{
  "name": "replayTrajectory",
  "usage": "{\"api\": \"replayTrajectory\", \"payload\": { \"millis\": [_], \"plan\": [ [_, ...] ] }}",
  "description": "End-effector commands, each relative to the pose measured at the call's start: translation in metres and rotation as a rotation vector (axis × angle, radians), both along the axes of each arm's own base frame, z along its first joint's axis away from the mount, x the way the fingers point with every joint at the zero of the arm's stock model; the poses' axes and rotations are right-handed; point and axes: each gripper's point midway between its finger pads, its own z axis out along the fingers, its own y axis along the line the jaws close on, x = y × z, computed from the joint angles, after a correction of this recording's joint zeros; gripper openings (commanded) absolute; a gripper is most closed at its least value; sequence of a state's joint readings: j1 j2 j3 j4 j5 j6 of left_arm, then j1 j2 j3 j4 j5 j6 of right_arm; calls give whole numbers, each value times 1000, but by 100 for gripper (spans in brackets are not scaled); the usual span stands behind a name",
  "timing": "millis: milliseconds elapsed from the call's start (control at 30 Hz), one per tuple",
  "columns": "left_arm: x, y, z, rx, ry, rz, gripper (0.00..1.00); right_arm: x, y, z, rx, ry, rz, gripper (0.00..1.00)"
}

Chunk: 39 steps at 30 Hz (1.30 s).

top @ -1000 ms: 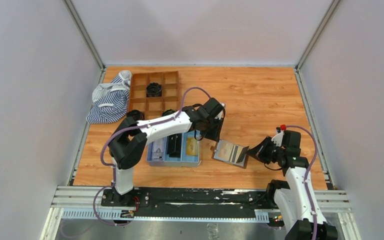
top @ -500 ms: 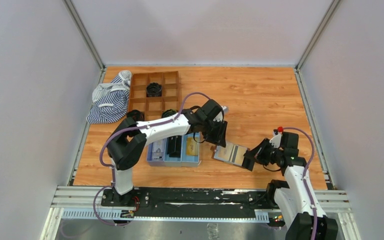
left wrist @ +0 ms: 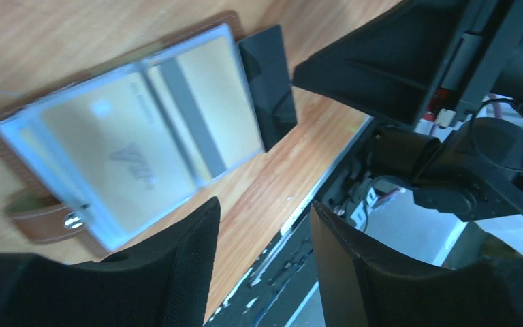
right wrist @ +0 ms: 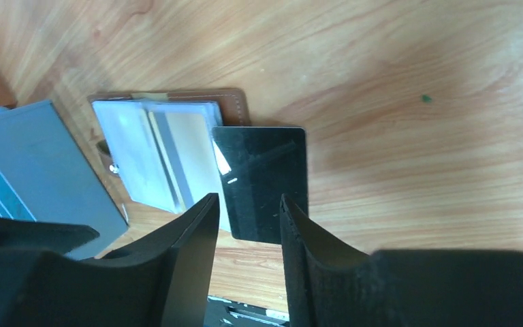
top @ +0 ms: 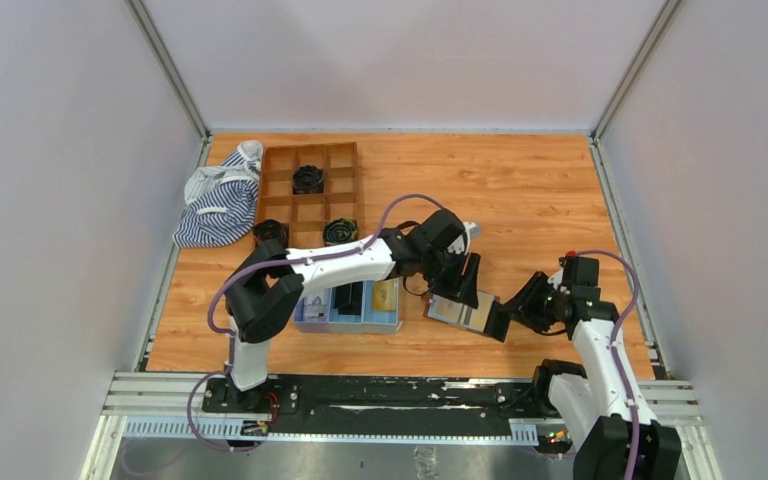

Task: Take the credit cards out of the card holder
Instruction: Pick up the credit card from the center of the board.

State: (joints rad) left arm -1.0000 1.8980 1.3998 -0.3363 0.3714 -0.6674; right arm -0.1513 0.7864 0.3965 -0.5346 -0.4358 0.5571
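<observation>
The card holder [top: 455, 308] lies just right of the tray [top: 345, 325].

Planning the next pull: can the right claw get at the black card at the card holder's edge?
Probably yes: the right claw is open close by the black card, with nothing between them.

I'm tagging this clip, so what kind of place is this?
Probably a robot test booth rather than a home: plain grey panels wall in a wood-look table, two robot arms are bolted to a metal rail at its near edge, and props like a card holder lie on it.
</observation>
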Motion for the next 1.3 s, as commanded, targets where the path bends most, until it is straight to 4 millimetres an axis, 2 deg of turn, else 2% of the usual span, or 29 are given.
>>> {"api": "replayTrajectory", "payload": {
  "millis": [0, 233, 733, 900, 1267],
  "plan": [
    [-13, -26, -5, -42, 60, -20, 56, -10, -18, -11, -79, 95, -67, 44],
    [-15, -36, -21, -44, 109, 0, 59, -15, -17, -18, -72, 116, -74, 57],
    [-22, -50, -51, -53, 195, 18, 59, -25, -5, -37, 43, 170, -115, 58],
    [-20, -51, -56, -49, 195, 30, 57, -28, 2, -42, 94, 177, -122, 56],
    [-21, -53, -58, -66, 208, 39, 51, -27, 13, -45, 178, 175, -121, 43]
  ]
}}
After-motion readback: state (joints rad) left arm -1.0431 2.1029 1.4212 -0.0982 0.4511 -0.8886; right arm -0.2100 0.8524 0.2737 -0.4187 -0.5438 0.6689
